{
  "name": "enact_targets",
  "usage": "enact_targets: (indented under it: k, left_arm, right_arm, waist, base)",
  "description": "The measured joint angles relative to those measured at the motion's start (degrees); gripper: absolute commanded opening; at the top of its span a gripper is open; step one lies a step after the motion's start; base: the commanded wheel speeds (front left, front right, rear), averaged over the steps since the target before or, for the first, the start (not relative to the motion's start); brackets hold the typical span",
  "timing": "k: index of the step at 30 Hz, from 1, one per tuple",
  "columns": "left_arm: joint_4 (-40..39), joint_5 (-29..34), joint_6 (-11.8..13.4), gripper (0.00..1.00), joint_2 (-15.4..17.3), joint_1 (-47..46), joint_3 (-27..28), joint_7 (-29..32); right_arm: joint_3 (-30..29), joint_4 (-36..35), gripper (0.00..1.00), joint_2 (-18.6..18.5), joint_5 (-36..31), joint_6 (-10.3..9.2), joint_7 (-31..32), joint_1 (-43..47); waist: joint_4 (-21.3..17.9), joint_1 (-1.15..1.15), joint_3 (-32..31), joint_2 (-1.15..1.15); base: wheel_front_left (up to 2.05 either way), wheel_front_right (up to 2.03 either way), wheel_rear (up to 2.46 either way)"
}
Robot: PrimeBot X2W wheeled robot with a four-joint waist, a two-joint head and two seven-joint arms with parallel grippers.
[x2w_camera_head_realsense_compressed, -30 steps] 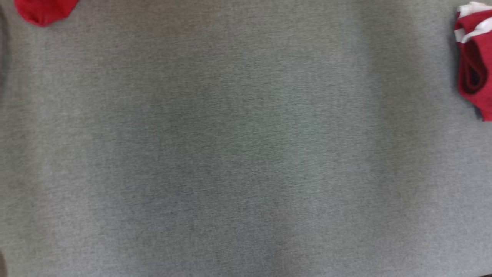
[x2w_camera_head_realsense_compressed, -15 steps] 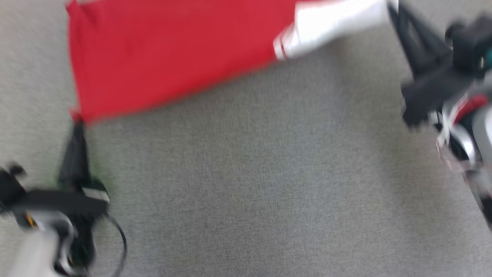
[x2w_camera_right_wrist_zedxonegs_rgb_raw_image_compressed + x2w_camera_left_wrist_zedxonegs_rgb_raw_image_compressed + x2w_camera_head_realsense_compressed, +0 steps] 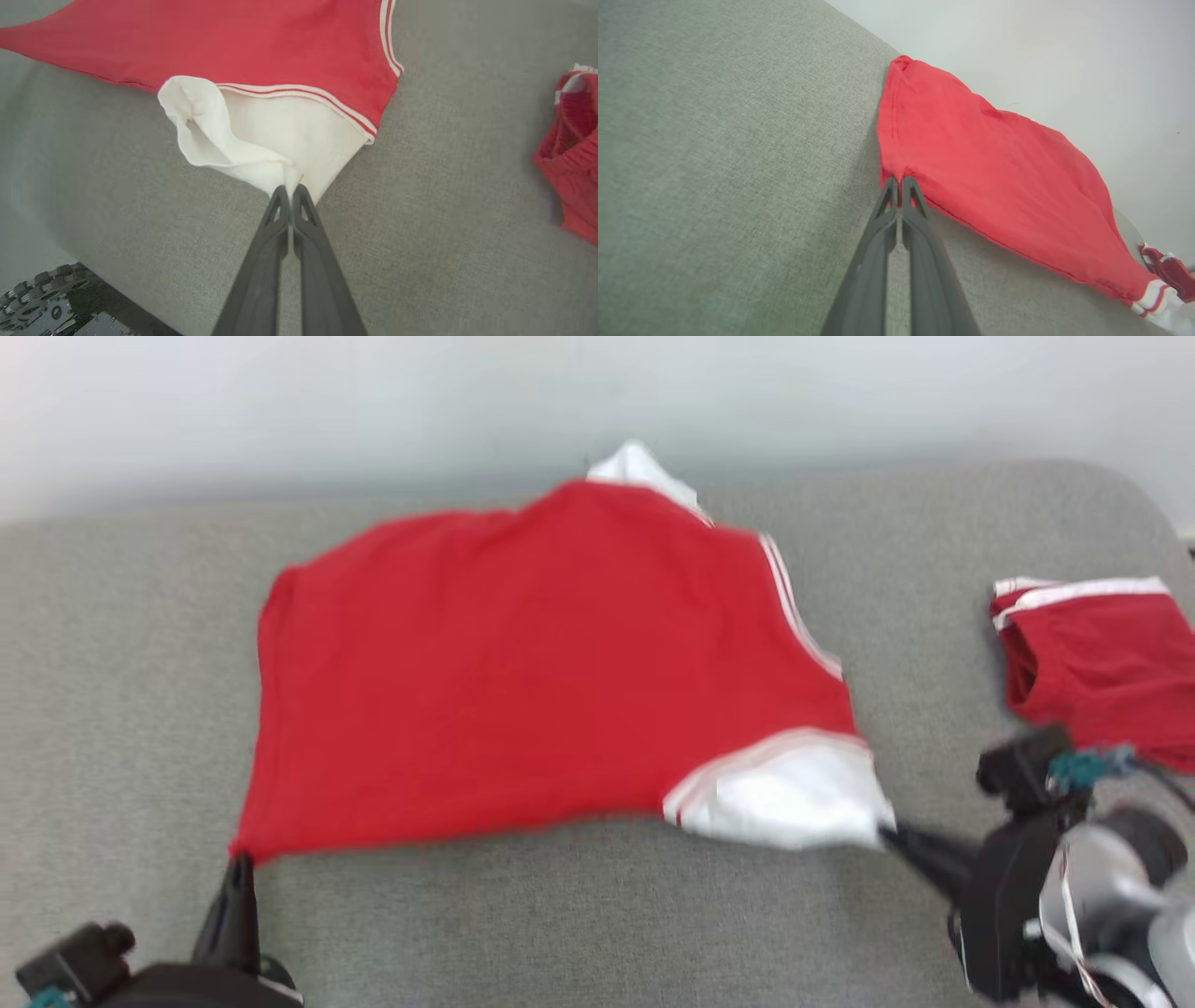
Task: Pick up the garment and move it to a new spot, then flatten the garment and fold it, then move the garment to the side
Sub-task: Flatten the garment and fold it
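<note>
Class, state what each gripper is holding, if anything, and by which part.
Both hold the red garment: left gripper pinches its red corner, right gripper the edge of its white sleeve.

- A wide grey surface (image 3: 579, 915) covered in woven, heathered fabric spans the head view from side to side.
- Its far right corner is rounded.
- A plain pale wall (image 3: 373, 401) rises directly behind its far edge.
- The light is soft and even, leaving only faint shadows on the fabric.
- In the right wrist view, the surface's edge gives way at the lower left to a darker area below.
</note>
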Motion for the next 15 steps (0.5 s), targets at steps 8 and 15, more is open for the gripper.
enact_targets:
  k: [8,15]
  left_arm:
    - [-3.7,1.0,3.6,0.00,0.8,5.7,-1.0,1.5]
    - [-6.6,1.7,6.0,0.00,-0.2,9.5,-1.8,1.3]
  right_arm:
    - [-6.7,-4.7,0.00,2.4,2.8,0.00,14.0,10.4]
    - [-12.7,-10.5,0.00,7.2,2.0,0.00,20.4,15.3]
  waist:
    - [0.5,0.01,-3.1,0.00]
    - [0.1,0.02,-3.5,0.01]
  base:
    - [0.00,0.00,0.00]
    - [0.00,0.00,0.00]
